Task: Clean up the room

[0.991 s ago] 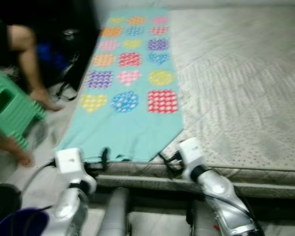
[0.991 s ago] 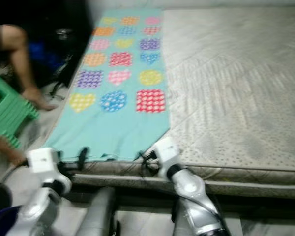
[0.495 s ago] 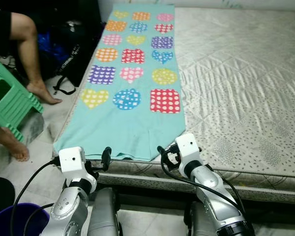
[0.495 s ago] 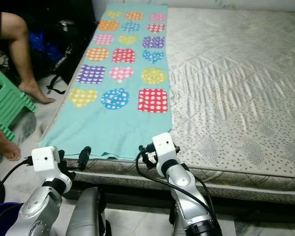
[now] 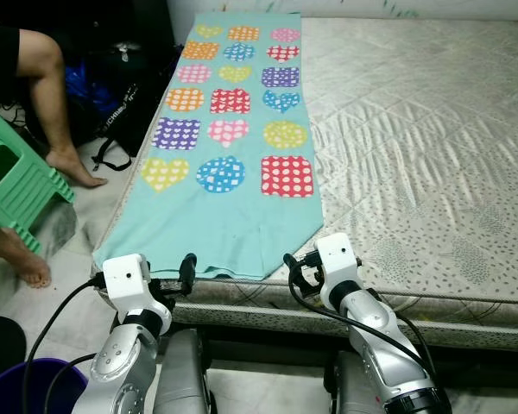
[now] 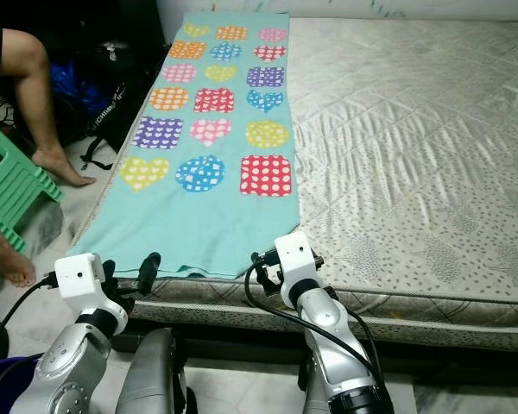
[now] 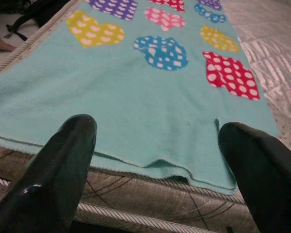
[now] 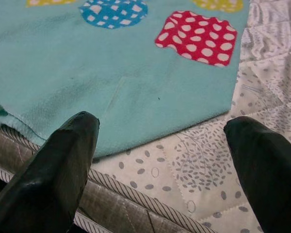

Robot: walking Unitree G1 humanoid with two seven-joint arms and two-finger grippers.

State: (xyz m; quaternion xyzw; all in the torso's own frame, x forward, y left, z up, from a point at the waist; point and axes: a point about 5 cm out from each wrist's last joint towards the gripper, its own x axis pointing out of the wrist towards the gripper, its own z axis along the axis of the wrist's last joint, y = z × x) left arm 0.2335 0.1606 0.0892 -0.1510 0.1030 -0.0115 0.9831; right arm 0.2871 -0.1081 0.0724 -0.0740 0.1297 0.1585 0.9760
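Note:
A teal blanket (image 5: 233, 164) printed with dotted hearts, circles and squares lies flat along the left side of a grey quilted mattress (image 5: 414, 155). Its near hem hangs slightly over the mattress edge. My left gripper (image 5: 180, 278) hovers at that hem near the blanket's left corner, open, with the hem showing between its fingers (image 7: 63, 165). My right gripper (image 5: 293, 272) is open at the blanket's near right corner (image 8: 218, 107), which lies between its fingers (image 8: 58, 170). Neither gripper holds anything.
A person's bare legs (image 5: 56, 103) and a green plastic stool (image 5: 13, 185) are on the floor to the left. A black bag (image 5: 121, 78) leans against the mattress side. A purple bucket (image 5: 34, 388) sits by my left arm.
The view was blurred a second ago and is now steady, shifted slightly. Both grippers stay open at the blanket's near hem; the blanket lies as before.

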